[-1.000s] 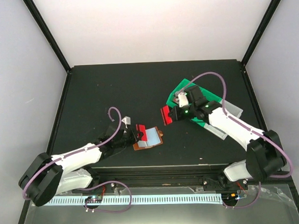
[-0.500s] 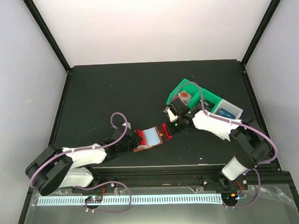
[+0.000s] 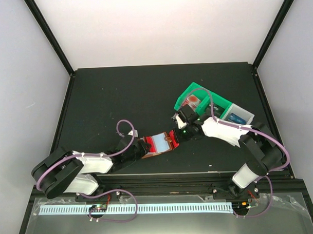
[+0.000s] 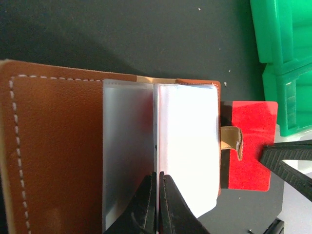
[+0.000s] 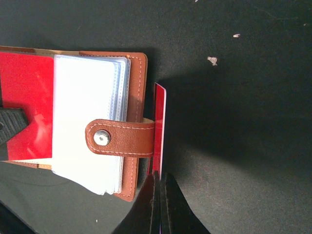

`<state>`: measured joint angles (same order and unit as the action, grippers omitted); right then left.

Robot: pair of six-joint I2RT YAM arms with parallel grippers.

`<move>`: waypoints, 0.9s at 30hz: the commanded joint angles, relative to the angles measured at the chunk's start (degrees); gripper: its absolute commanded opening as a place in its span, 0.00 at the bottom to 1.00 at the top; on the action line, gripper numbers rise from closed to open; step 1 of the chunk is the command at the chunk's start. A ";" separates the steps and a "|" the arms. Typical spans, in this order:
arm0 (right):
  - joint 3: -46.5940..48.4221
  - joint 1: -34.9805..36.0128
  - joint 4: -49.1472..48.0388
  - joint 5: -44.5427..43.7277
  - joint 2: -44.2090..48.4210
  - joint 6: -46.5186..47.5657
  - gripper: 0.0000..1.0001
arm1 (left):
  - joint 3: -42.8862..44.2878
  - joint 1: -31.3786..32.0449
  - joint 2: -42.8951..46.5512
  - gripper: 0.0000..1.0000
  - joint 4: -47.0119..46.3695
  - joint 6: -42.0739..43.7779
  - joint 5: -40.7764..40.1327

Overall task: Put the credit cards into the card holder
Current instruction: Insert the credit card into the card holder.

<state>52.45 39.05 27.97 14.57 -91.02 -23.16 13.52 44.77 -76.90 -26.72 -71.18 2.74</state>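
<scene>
Card holder [image 3: 158, 143]: open on the table [image 3: 120, 97], near the front edge, between the two arms; clear sleeves [image 4: 185, 146] fanned upward.
L gripper [image 4: 158, 176]: jaws closed to a hairline, gripping a red card; holds it at the holder's sleeves.
R gripper [image 5: 159, 176]: jaws closed on a red card [image 5: 159, 126], gripped by its lower end.
Red card: stands on edge in the R wrist view, just beside the holder's stitched leather edge on the tab side; not in a sleeve.
Snap tab [image 5: 117, 138]: lies across the sleeve stack, its root against the held card.
Red face [image 5: 27, 105]: shows beside the sleeves; it is the L gripper's card.
Green bin [image 3: 196, 90]: behind the R arm, well apart from the holder; a red item shows inside.
</scene>
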 commanded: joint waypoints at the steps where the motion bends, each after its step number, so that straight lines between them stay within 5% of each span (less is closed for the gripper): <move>1: -1.35 0.41 -0.07 -0.70 0.47 -1.63 0.01 | -0.55 0.62 0.51 0.02 -4.59 -1.00 -0.61; 11: -0.85 0.49 5.01 -11.42 7.88 -3.15 0.01 | 0.56 0.67 6.78 0.02 7.58 4.12 -6.17; 19: -1.30 6.07 4.94 -8.95 15.86 -8.81 0.01 | 0.54 0.54 11.74 0.02 8.96 10.98 0.17; 27: 4.56 8.10 1.60 -5.53 15.69 -12.24 0.01 | 5.19 0.59 23.35 0.02 21.68 11.47 2.40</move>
<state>53.12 46.63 32.27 7.01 -75.11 -33.04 15.44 45.10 -57.52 -11.35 -61.41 4.69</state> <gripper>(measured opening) 0.013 0.015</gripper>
